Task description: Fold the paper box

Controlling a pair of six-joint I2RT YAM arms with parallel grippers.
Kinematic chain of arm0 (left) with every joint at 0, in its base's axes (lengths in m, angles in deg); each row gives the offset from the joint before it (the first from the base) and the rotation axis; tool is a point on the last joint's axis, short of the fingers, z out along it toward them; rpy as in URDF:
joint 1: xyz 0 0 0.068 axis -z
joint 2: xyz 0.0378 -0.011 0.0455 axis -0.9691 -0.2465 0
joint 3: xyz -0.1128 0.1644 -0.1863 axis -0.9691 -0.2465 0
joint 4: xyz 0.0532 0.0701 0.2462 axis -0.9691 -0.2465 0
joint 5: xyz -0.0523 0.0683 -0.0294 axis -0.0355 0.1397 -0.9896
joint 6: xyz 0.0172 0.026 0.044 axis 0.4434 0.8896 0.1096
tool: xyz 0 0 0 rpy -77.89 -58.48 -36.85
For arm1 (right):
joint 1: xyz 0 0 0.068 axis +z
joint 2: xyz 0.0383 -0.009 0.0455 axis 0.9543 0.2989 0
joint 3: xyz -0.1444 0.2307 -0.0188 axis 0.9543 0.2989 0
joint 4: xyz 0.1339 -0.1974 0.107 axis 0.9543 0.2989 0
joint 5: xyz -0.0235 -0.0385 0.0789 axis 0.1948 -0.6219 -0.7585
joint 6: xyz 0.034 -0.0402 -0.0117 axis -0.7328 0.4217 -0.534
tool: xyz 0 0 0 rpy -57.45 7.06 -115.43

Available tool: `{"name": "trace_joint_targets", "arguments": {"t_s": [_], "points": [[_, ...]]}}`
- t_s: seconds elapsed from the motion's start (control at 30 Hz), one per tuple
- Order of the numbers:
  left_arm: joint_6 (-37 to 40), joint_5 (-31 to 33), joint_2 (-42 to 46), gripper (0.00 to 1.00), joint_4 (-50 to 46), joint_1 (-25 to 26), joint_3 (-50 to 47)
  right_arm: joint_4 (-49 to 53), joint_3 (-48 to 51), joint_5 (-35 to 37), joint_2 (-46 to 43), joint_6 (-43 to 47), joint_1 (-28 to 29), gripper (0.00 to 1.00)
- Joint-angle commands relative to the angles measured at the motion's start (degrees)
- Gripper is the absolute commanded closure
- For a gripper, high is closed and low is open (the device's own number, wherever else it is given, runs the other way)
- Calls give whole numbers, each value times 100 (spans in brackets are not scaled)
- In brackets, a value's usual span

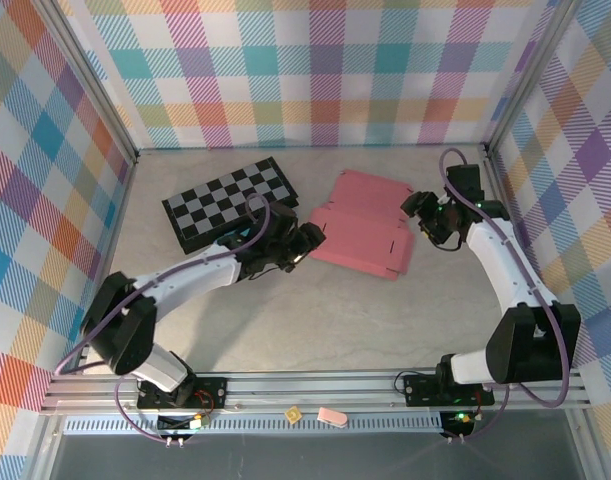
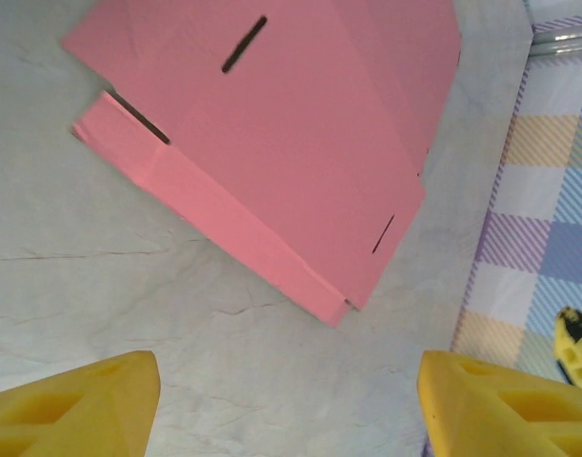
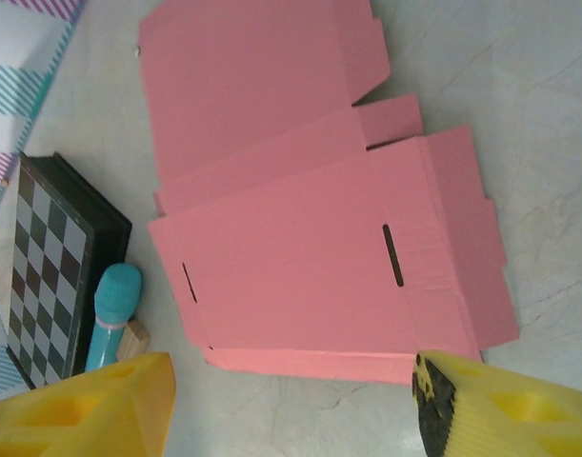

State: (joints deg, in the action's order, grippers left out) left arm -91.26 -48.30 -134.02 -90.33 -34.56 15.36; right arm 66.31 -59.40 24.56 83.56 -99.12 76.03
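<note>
The paper box (image 1: 363, 225) lies flat and unfolded on the table right of centre, pink face up, with slots and flaps showing. My left gripper (image 1: 310, 240) is at its left edge, open. In the left wrist view the paper box (image 2: 291, 143) lies ahead of the wide-apart yellow fingers (image 2: 81, 400), with bare table between them. My right gripper (image 1: 420, 210) is at the box's right edge, open. In the right wrist view the paper box (image 3: 319, 248) spreads ahead of my right gripper (image 3: 291, 409), whose right finger (image 3: 500, 409) overlaps the near flap's corner.
A black-and-grey checkered board (image 1: 230, 203) lies left of the box, partly under my left arm. A small teal bar (image 3: 111, 314) and a wooden block (image 3: 133, 341) sit beside the board (image 3: 48, 267). Plaid walls close three sides. Small pieces (image 1: 332, 416) rest on the front rail.
</note>
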Motion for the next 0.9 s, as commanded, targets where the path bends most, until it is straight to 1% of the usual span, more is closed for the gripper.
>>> {"name": "trace_joint_targets", "arguments": {"t_s": [0.0,0.07,0.17,0.23,0.4,0.5,0.67,0.8,0.87], "points": [[-680,-372,-354,29,736,236,-1,-52,-70,-304,287,375,-51,31],[-954,-343,-545,29,969,377,-98,-91,-213,-546,647,482,-88,31],[-1414,-402,-794,29,1585,463,-358,-150,-330,-670,1068,470,-138,32],[-1600,-388,-924,29,1821,510,-446,-271,-376,-763,1260,473,-153,32],[-1747,-222,-1259,29,2254,631,-475,-527,-547,-1165,1848,481,-151,34],[-1800,-38,-1440,30,2543,656,-505,-489,-699,-1165,2187,535,-157,36],[-1961,118,-1834,32,3162,666,-542,-471,-1026,-1178,2598,636,-167,37],[-1983,233,-1979,32,3286,668,-540,-253,-1324,-993,2897,808,-235,38],[-2006,280,-2040,32,3333,672,-531,-232,-1408,-1009,3017,837,-301,38]]}}
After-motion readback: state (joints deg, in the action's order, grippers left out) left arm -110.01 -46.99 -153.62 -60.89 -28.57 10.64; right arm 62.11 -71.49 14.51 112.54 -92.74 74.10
